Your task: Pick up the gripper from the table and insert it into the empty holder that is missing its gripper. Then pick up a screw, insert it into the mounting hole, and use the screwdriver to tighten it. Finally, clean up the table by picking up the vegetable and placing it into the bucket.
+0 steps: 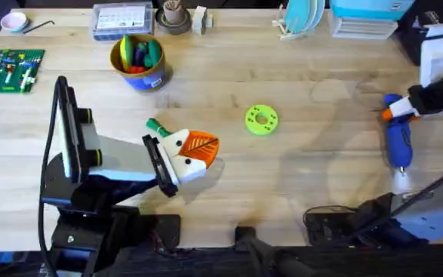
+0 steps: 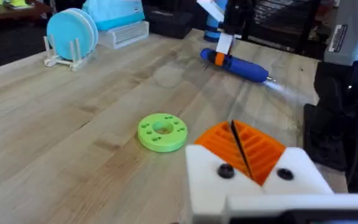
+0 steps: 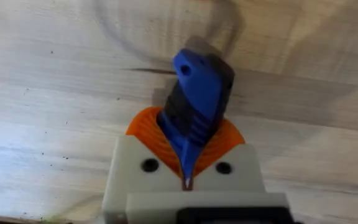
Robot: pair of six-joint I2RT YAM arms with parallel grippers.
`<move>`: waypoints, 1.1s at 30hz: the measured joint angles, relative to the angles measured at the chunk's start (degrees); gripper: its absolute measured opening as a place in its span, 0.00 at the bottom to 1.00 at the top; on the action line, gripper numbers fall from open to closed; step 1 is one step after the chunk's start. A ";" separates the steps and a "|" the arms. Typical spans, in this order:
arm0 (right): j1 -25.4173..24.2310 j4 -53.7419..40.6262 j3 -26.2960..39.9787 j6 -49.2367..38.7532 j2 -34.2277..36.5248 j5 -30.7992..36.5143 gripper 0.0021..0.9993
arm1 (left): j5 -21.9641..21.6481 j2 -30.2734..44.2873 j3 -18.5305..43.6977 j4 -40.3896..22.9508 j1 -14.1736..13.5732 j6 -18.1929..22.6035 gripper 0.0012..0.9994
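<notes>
The table (image 1: 283,165) carries the scene. The left gripper (image 1: 194,150) rests low near its middle, both orange ribbed pads seated in white blocks and pressed together on nothing, so the fitting step appears done; whether the screw is in cannot be told. The right gripper (image 1: 406,110) is clamped on the blue body of the screwdriver (image 1: 398,140), which lies flat near the right edge, metal tip toward the arm bases. The bucket (image 1: 138,61) stands at the far left, already holding coloured toys. The vegetable (image 1: 155,125) lies just beside the left gripper, so cleanup appears outstanding. A lime green disc (image 1: 261,120) sits between the arms. The right wrist view alone shows the pads (image 3: 148,134) pinching the screwdriver's body (image 3: 197,102); the left wrist view and the overhead view both show the seam between its closed pads (image 2: 263,152).
</notes>
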 joint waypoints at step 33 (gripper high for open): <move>8.35 14.01 1.99 18.91 -36.74 -19.15 0.02 | 0.00 -0.02 0.00 0.00 0.00 0.00 0.00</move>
